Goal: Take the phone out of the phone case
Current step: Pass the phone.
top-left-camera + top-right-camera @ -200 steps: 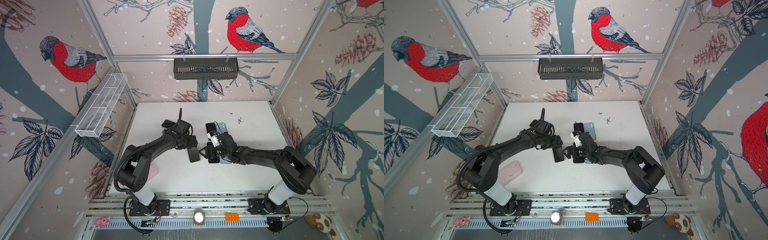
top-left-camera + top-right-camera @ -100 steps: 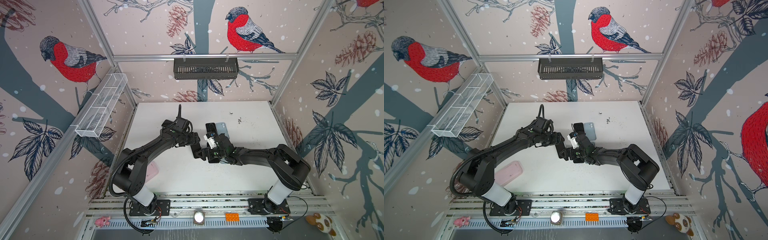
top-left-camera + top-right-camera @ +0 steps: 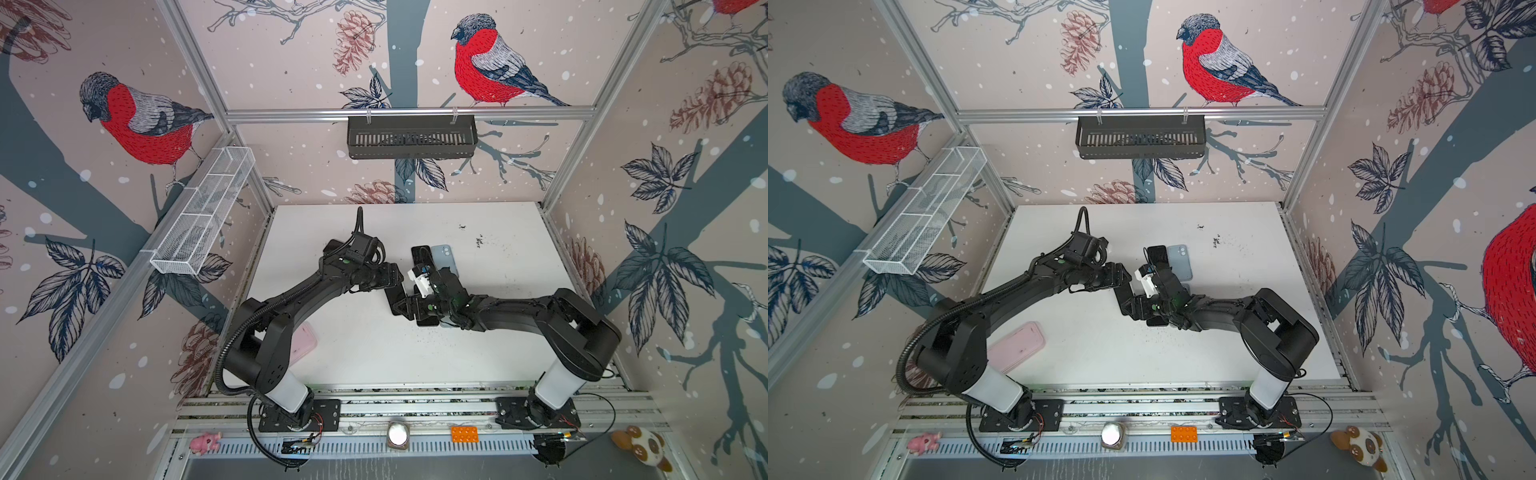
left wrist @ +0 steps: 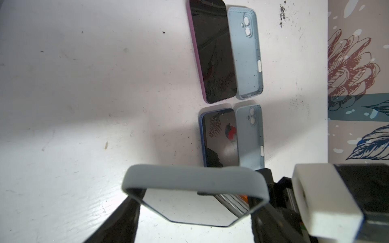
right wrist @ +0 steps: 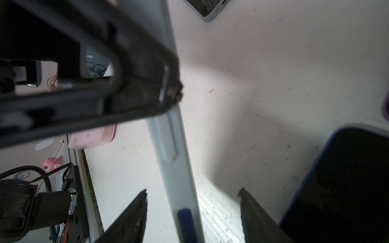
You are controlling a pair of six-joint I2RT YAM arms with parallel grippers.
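The left gripper (image 4: pixel 195 202) is clamped on the phone case (image 4: pixel 193 178), a grey one, w/ one finger on each long side, and holds it up above the table (image 4: pixel 63 105), not touching it. The phone (image 4: pixel 189 212) sits inside this case, and its glass reflects the room. The right gripper (image 5: pixel 192 189) is spread. In the right wrist view the grey edge of the case, w/ a blue button-like part on it, passes btw. the two fingers (image 5: pixel 130 216). A gap shows on both sides, so no contact there. In both top views the 2 wrists meet approx. over the middle of the table, right gripper just beside the left one. Flat on the table, farther from the bases, lies a purple phone (image 4: pixel 212 50) w/ a light blue case (image 4: pixel 246 52) touching its side. Nearer lies a blue phone (image 4: pixel 219 136) w/ a second light blue case (image 4: pixel 250 136) just beside it. A pink case (image 3: pixel 1017 345) lies near the left arm's base, well apart from the rest.
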